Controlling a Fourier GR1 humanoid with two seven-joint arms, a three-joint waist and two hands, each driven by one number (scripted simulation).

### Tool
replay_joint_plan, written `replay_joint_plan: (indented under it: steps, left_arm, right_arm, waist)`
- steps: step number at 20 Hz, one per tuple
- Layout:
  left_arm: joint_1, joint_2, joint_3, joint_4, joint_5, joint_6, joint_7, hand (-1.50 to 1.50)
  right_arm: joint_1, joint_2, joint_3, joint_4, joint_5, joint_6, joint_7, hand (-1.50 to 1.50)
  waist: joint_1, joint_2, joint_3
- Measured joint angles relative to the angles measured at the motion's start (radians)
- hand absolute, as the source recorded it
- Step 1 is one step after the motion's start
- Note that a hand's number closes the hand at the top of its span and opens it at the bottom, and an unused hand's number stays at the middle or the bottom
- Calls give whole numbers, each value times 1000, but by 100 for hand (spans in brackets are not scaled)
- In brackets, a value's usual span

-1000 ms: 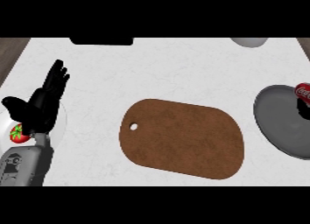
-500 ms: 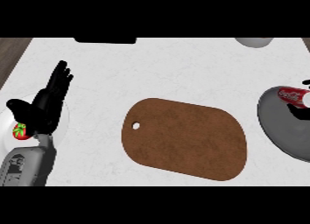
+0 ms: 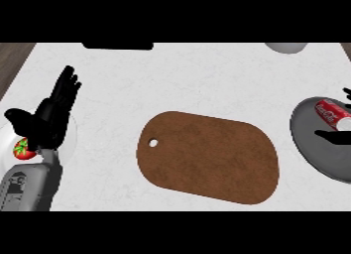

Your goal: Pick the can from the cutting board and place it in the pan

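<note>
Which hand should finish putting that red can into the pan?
The right hand, probably. It is at the can, which lies over the pan. The left hand rests open far across the counter, beyond the cutting board.

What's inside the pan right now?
A red can lies on its side in the grey pan, toward its upper part. The right robot hand shows at the can's edge, fingers spread. The pan's right side runs out of view, so anything there cannot be seen.

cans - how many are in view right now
1. The red can lies on its side in the grey pan at the right edge, between the right hand's fingers. The cutting board holds none; more could sit outside the view.
</note>
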Motion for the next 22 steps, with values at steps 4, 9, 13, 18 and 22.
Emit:
replay_joint_plan:
  steps: [4,9,13,18,22]
  left_arm:
    - [7,-1,9,11,2,2,-9,0]
    - [14,12,29,11,10,-3,-4,0]
    - [41,16,34,-10,5,3,-3,0]
    - [50,20,39,-14,0,6,3,0]
    - [55,16,41,-13,-3,11,3,0]
  right_arm:
    - [8,-11,-75,11,-89,20,-108,-150]
    - [58,-61,-149,16,-203,179,-185,-150]
    - [149,-118,-177,8,-269,379,-250,-150]
    - [294,-147,-187,-71,-339,505,-272,-150]
    - [425,-158,-195,-169,-395,556,-266,-150]
  waist:
    - [-13,-5,-1]
    - [-31,-13,-3]
    - [-44,-18,-5]
    - [-59,-23,-7]
    - [-72,-26,-8]
